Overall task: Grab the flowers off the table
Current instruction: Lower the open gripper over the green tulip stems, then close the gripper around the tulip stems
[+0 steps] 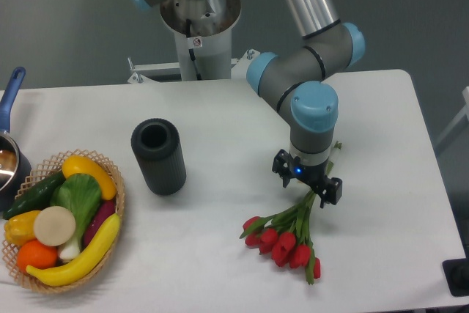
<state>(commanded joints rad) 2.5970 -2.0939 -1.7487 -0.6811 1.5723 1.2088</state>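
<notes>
Gripper low over stems of the flowers lying on the table; fingers visible, above the stems, spread wide open.

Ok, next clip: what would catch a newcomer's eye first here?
The red flowers lying at the front right of the white table, with the gripper right over their stems. Next, the wicker basket of colourful produce at the front left, and the black cylinder standing mid-table.
</notes>
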